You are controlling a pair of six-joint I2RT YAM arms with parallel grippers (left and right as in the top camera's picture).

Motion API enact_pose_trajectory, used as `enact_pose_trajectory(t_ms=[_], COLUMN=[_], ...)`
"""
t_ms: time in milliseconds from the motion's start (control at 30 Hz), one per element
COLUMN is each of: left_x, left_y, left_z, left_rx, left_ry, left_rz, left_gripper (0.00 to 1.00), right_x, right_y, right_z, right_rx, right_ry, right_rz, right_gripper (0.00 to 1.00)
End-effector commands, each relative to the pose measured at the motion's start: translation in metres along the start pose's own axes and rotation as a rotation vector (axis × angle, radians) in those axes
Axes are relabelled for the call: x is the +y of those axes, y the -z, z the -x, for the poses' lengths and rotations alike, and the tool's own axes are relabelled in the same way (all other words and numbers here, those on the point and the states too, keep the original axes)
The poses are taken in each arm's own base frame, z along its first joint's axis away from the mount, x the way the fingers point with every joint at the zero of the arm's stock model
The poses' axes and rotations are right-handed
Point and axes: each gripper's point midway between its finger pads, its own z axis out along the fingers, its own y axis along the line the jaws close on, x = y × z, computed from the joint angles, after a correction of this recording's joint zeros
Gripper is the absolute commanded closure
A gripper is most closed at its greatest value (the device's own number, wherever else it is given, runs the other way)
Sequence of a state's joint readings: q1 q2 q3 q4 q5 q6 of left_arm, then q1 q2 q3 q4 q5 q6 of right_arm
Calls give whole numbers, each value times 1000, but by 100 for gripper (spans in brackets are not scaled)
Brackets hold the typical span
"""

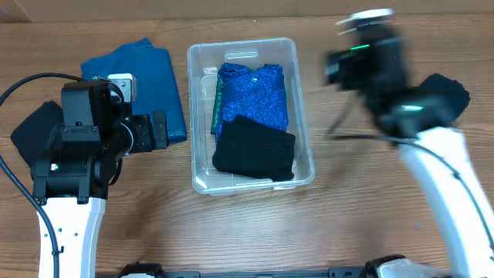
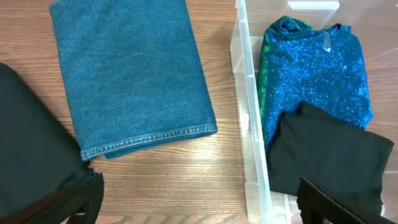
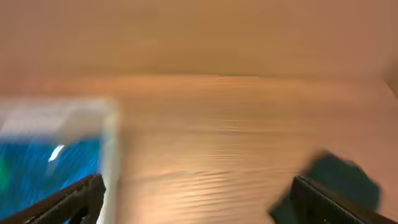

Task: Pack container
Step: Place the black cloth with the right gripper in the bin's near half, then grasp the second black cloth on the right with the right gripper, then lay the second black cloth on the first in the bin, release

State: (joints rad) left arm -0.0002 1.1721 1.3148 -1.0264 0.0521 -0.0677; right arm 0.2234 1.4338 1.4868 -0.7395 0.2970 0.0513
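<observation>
Two cloths are already lying in the container [image 1: 303, 116]: a sparkly blue cloth [image 1: 253, 96] and, overlapping its near end, a black cloth [image 1: 255, 148]. From where I'm standing, the packing is looking partway done, with more folded pieces waiting on the table [image 1: 255, 232].

The left gripper [image 2: 199, 202] is hanging with its fingers spread wide and nothing between them. The container wall is running just ahead of it and to its right, and a teal folded cloth [image 2: 127, 74] is lying ahead and to its left, apart from the bin. Another black piece [image 2: 31, 143] is sitting close by its left finger.

The right gripper [image 3: 199, 199] is showing blurred, fingers also apart and empty, with the container off to its left and a dark cloth [image 3: 339, 180] beside its right finger.

I'd guess a fetching step is in hand. Next, one arm needs to drop onto a loose cloth, pinch a folded edge cleanly, and lift it clear of the rim without dragging what is already inside.
</observation>
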Motion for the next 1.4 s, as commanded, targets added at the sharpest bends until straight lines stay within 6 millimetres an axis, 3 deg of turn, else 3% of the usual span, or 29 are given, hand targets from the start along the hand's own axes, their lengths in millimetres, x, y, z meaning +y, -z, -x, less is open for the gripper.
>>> enact_pose_trajectory(t_ms=[0, 33, 67, 133, 167, 267, 333, 433, 600, 633, 667, 700, 733, 800, 833, 900, 967, 1067, 1100, 1133, 1200, 1267, 1300, 1367], left_x=[-1, -1, -1, -1, -1, -1, -1, -1, -1, -1, -1, -1, -1, -1, -1, -1, -1, -1, -1, -1, -1, -1, -1, -1], left_y=[7, 7, 7, 7, 7, 7, 7, 7, 7, 7, 7, 7, 7, 7, 7, 7, 7, 7, 7, 7, 7, 7, 7, 7], left_z=[8, 8, 8, 7, 7, 4, 3, 3, 3, 3, 3, 3, 3, 3, 3, 3, 2, 2, 2, 2, 2, 2, 2, 2], left_rx=[-25, -25, -25, -24, -22, -11, -6, -6, -6, -6, -6, -6, -6, -6, -6, -5, -3, -3, -3, -3, -3, -4, -3, -2], left_ry=[-20, -20, -20, -20, -20, -20, -19, -19, -19, -19, -19, -19, -16, -16, -16, -16, -16, -16, -16, -16, -16, -16, -16, -15], left_rz=[-2, -2, -2, -2, -2, -1, -1, -1, -1, -1, -1, -1, -1, -2, -2, -1, -1, -1, -1, -1, -1, -1, -1, -1], left_gripper=[0, 0, 0, 0, 0, 0, 0, 0, 0, 0, 0, 0, 0, 0, 0, 0, 0, 0, 0, 0, 0, 0, 0, 0], right_x=[-104, -149, -172, -222, -236, -260, -261, -259, -251, -251, -251, -251, -249, -241, -236, -226, -218, -192, -165, -145, -75, 4, 49, 105], right_y=[-19, -35, -46, -76, -92, -128, -151, -171, -190, -191, -191, -191, -192, -193, -192, -186, -162, -106, -63, -41, 20, 74, 98, 106], right_z=[-19, -40, -56, -105, -130, -188, -216, -239, -247, -248, -249, -248, -247, -238, -231, -211, -165, -84, -40, -21, 20, 35, 29, -6], right_rx=[89, 152, 191, 304, 360, 470, 515, 550, 539, 540, 541, 540, 535, 512, 497, 450, 349, 177, 92, 57, -42, -114, -125, -58], right_ry=[-421, -527, -588, -728, -790, -898, -876, -883, -898, -898, -898, -899, -903, -916, -924, -907, -853, -729, -621, -560, -353, -128, 7, 243], right_rz=[-56, -71, -74, -99, -90, -61, -13, -1, 76, 77, 77, 80, 96, 163, 205, 306, 391, 522, 561, 583, 683, 819, 874, 858], right_gripper=[0, 0, 0, 0, 0, 0, 0, 0, 1, 8, 38, 61, 72, 85, 96, 96, 96, 96, 96, 96, 96, 96, 96, 96])
